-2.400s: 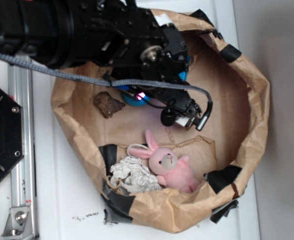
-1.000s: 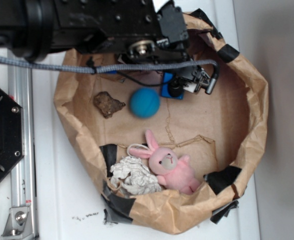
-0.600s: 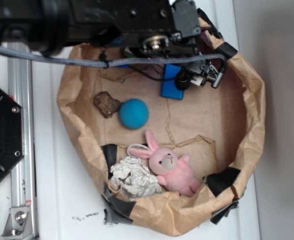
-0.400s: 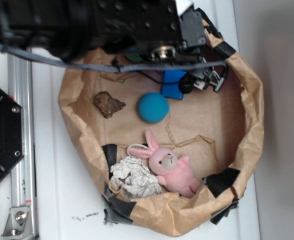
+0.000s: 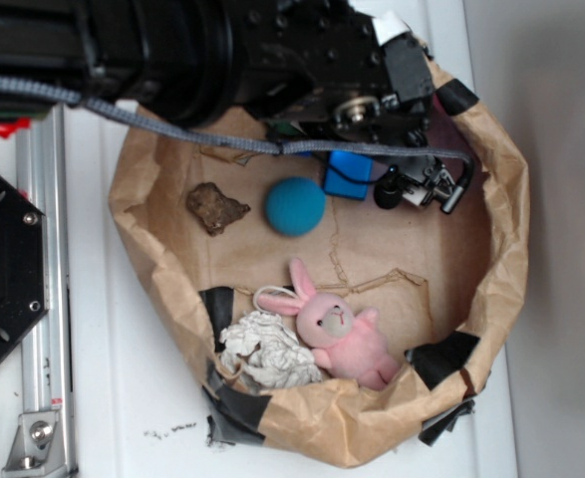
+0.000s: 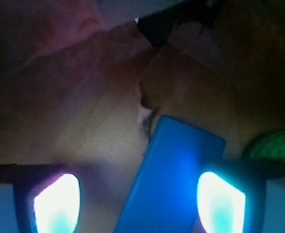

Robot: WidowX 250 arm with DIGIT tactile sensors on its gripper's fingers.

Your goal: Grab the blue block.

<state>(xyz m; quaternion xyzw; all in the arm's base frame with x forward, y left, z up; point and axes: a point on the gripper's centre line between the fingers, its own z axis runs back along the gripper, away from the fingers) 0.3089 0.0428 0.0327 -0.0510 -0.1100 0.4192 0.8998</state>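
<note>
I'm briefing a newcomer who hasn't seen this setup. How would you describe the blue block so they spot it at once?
Start at the crumpled brown paper bag with its rolled-down rim. Near its far edge, just beneath the black robot arm, lies the blue block. It is flat, smooth and rectangular, unlike the round teal ball right beside it.

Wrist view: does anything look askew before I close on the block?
Yes. The blue block lies at a slant between the glowing fingers, much nearer the right one, so it is off-center in the open gripper. A green ball sits close by at the right edge. Nothing looks spilled or damaged.
</note>
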